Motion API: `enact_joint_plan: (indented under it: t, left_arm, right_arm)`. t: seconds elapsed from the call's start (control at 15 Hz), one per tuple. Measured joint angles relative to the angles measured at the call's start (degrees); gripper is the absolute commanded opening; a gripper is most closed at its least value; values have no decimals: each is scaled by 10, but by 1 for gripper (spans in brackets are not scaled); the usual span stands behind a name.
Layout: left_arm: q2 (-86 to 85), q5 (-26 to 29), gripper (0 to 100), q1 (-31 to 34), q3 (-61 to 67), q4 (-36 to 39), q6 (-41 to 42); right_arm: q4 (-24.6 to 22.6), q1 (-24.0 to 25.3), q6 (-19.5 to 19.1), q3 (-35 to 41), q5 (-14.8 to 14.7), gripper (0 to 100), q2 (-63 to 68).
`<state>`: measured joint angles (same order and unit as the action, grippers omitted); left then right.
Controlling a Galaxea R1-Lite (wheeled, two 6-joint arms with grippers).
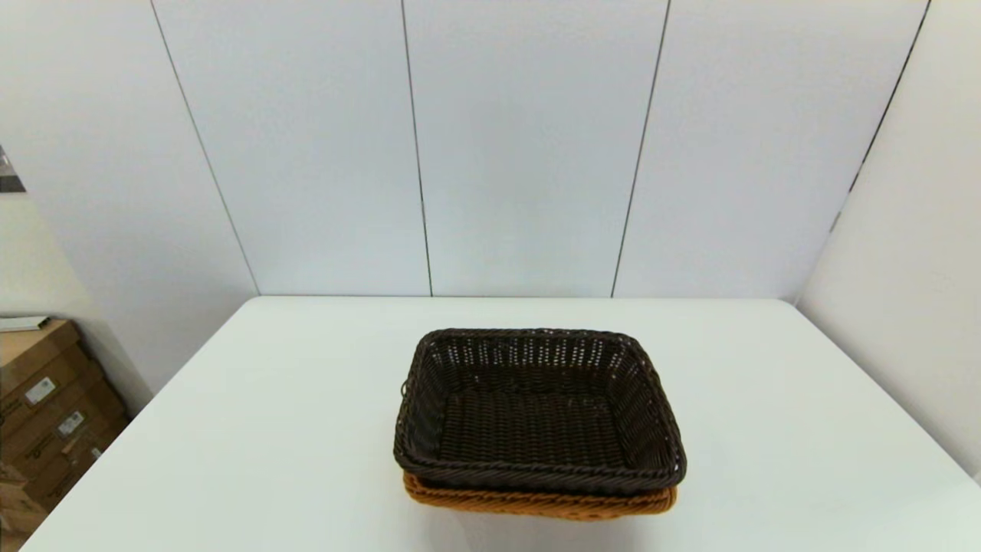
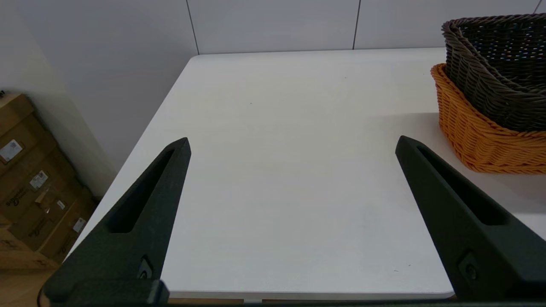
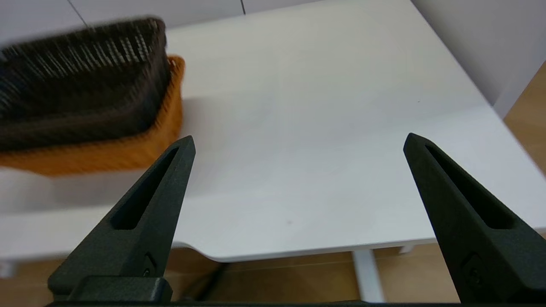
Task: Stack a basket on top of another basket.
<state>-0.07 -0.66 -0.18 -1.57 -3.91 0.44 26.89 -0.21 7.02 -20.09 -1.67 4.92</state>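
Stacking judged complete: the dark brown basket [image 1: 539, 410] is seated inside the orange-tan basket [image 1: 540, 503], near the counter's [image 1: 253, 429] front edge; full seating cannot be confirmed. Left gripper [image 2: 292, 143] and right gripper [image 3: 298, 140] are held well apart from the stack, fingers spread wide, nothing gripped.

Bare table [image 1: 268, 429] all round the nested baskets [image 1: 536, 414].
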Motion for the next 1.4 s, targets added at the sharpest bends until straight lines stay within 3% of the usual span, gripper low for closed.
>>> enact_joint_plan:
  t: [0.13, 0.27, 0.6, 0.8, 1.0, 1.13, 1.4]
  left_arm:
    - [0, 0, 100, 0, 0, 0, 0]
    - [0, 0, 100, 0, 0, 0, 0]
    - [0, 0, 100, 0, 0, 0, 0]
    - [0, 0, 100, 0, 0, 0, 0]
    - [0, 0, 100, 0, 0, 0, 0]
    - [0, 0, 100, 0, 0, 0, 0]
    - [0, 0, 100, 0, 0, 0, 0]
  right_arm:
    - [-5, 1, -45, 35, -2, 100, -27]
    - [-45, 1, -58, 69, -4, 100, -41]
    - [-230, 1, -148, 163, -1, 100, -49]
    - [-302, 1, -158, 193, 4, 100, -49]
    - [-300, 1, -152, 199, 13, 100, -50]
    - [-265, 2, -145, 200, 28, 100, -50]
    - [-269, 2, -137, 200, 29, 100, -50]
